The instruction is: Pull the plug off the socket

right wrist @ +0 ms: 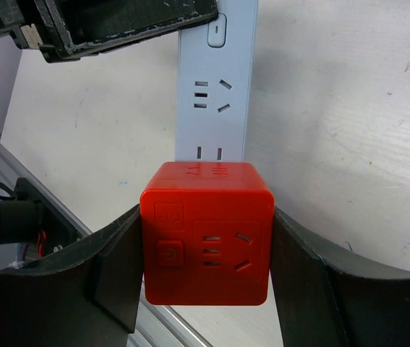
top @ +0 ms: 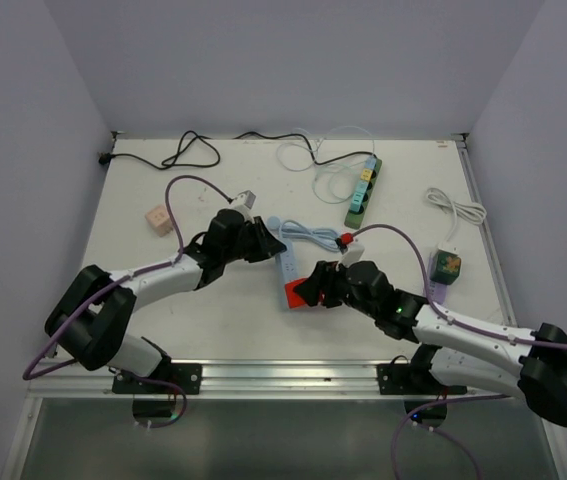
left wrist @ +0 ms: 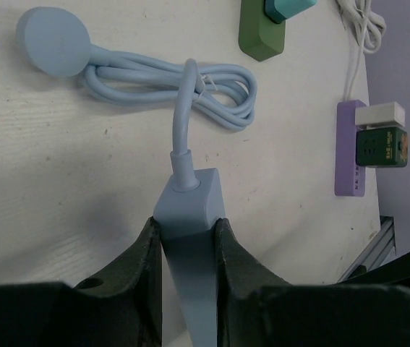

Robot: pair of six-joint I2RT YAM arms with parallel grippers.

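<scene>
A light-blue power strip (top: 287, 262) lies mid-table, and its coiled blue cable (left wrist: 163, 72) trails away from it. A red cube plug (top: 296, 293) sits on the strip's near end. My left gripper (top: 268, 246) is shut on the strip's far end (left wrist: 190, 206), where the cable enters. My right gripper (right wrist: 208, 242) is shut on the red cube (right wrist: 208, 235), with one finger on each side. The strip's empty outlets (right wrist: 215, 94) show beyond the cube. I cannot tell whether the cube's pins have left the strip.
A green power strip (top: 363, 190) with coloured plugs lies at the back. A purple strip with a green adapter (top: 446, 265) lies at the right. A pink cube (top: 158, 219) is at the left. Black (top: 183, 152) and white (top: 323, 160) cables lie along the back.
</scene>
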